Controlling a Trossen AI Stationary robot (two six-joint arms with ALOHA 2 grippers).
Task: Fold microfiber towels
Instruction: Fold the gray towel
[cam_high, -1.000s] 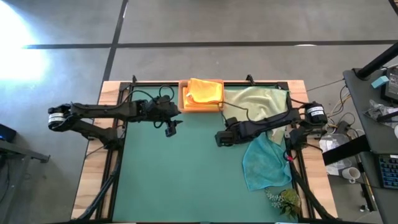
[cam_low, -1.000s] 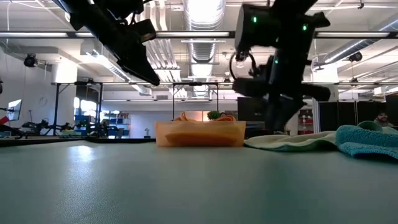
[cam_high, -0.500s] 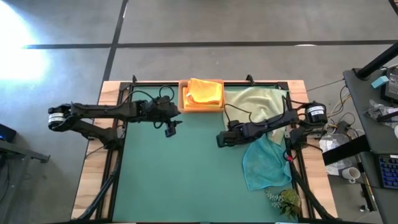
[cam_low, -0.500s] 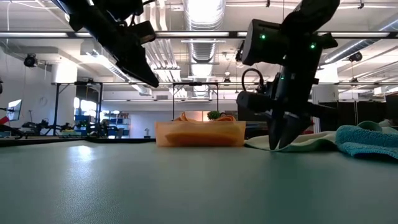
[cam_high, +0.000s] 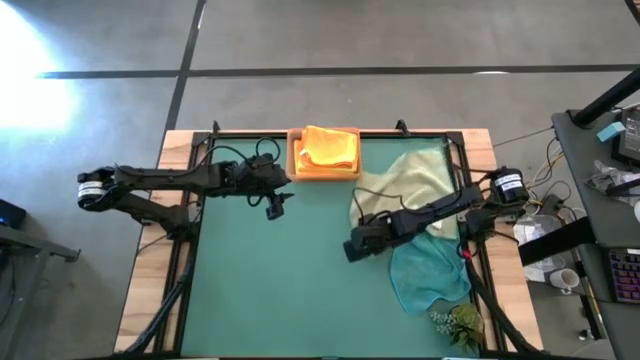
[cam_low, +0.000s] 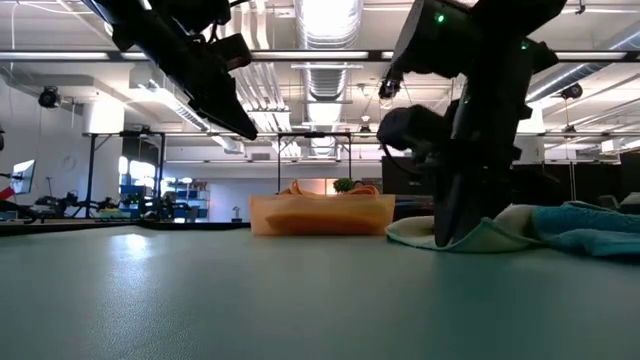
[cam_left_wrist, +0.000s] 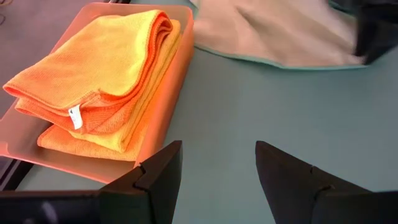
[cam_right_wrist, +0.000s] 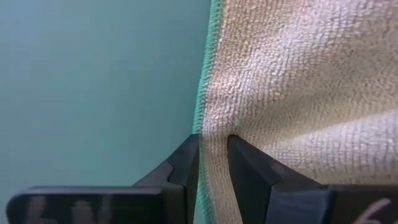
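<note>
r gripper (cam_right_wrist: 213, 163) pinching pale green towel (cam_high: 420, 180) edge, low on the mat (cam_high: 290, 290).
jaws narrow, clamped on the hem; teal towel (cam_high: 430, 275) just beside/behind them. l gripper (cam_left_wrist: 217, 171) jaws wide, holding nothing, hovering near tray (cam_high: 296, 160) w/ folded orange (cam_left_wrist: 87, 68) + yellow towels (cam_left_wrist: 152, 74).

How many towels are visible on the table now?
4: an orange towel on a yellow towel in the tray, a pale green towel, a teal towel. More may be hidden.

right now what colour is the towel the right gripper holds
Pale green towel, teal-edged; clearest in the right wrist view.
</note>
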